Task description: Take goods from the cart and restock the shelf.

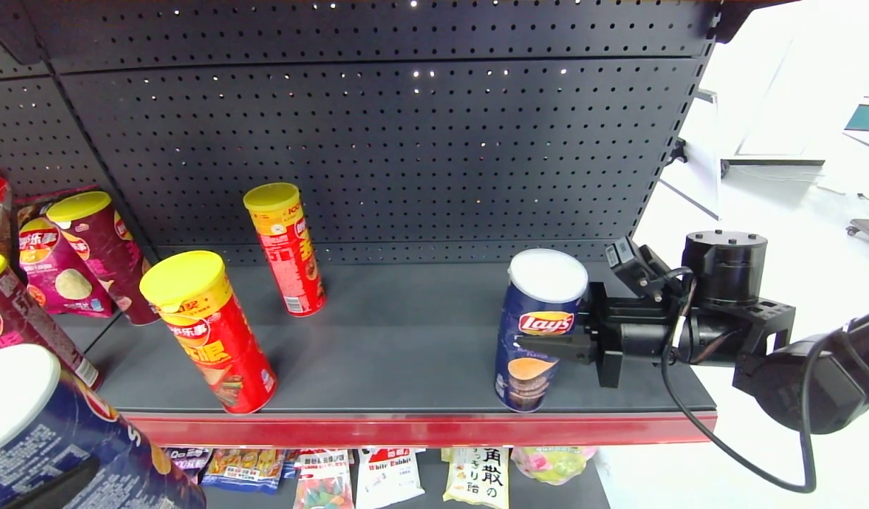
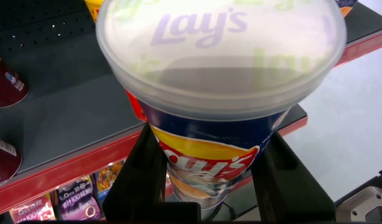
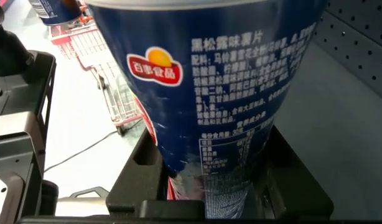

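- While my right gripper [image 1: 551, 345] clamps the blue can [image 1: 544, 297] just behind the red shelf lip [image 1: 406, 428], a crooked release could topple it.
- Left gripper [image 2: 206, 186] clasps a spare can [image 2: 219, 62].

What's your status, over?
Right claw shut on blue can, at shelf front. Left claw shut on second blue can. Red cans stand well clear.

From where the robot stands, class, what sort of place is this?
Probably a shop aisle: a pegboard-backed shelf with a red front edge, chip cans standing on it, and snack bags below.
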Tool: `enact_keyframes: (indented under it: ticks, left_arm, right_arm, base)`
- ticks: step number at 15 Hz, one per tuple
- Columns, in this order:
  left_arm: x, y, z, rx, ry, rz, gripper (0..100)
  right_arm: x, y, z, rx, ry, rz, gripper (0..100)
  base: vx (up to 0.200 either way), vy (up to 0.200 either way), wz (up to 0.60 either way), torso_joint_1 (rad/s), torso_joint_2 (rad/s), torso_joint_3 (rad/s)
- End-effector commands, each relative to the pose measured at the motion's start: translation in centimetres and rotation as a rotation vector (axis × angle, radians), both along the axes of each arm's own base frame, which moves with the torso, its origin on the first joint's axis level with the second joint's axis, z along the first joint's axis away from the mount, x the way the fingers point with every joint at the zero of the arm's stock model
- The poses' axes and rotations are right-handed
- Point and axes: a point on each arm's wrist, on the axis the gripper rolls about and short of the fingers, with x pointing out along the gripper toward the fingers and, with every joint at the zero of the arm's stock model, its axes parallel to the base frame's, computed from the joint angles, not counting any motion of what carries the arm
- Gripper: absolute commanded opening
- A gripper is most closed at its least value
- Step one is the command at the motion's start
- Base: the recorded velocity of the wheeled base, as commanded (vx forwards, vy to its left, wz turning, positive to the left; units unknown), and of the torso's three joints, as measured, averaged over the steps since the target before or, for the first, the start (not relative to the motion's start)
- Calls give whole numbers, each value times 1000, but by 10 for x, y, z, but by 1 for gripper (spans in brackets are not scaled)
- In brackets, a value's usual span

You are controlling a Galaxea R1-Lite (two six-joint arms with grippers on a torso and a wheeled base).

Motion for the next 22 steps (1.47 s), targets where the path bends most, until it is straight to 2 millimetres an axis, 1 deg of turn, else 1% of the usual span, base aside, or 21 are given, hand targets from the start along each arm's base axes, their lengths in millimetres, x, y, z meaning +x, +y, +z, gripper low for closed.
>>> enact_keyframes:
  ticks: [1,7,8,13,16,19,22]
  left_arm:
    - [0,0,0,0,2,0,0]
    - [0,0,0,0,0,0,0]
    - [0,0,0,-1,0,-2,0]
    - [0,0,0,-1,0,-2,0]
    - [0,0,1,-1,-3,-2,0]
    - [0,0,0,-1,-1,-5,0]
    - [0,0,0,-2,-1,-8,0]
  right_arm:
    - [0,1,-1,-1,2,4,0]
    - [-4,4,-6,-13,12,12,0]
    - [-4,4,-6,-13,12,12,100]
    - [-4,4,-6,-12,12,12,100]
    - [-8,0,-4,-11,12,4,100]
    - [-27,-12,-1,-19,21,-31,100]
    - [-46,-29,4,-16,20,-73,100]
  base:
    - [0,0,0,0,0,0]
    - [0,0,0,0,0,0]
    - [0,0,0,0,0,0]
    - [0,0,0,0,0,0]
    - [0,0,0,0,0,0]
    - [0,0,0,0,0,0]
    - [0,0,0,0,0,0]
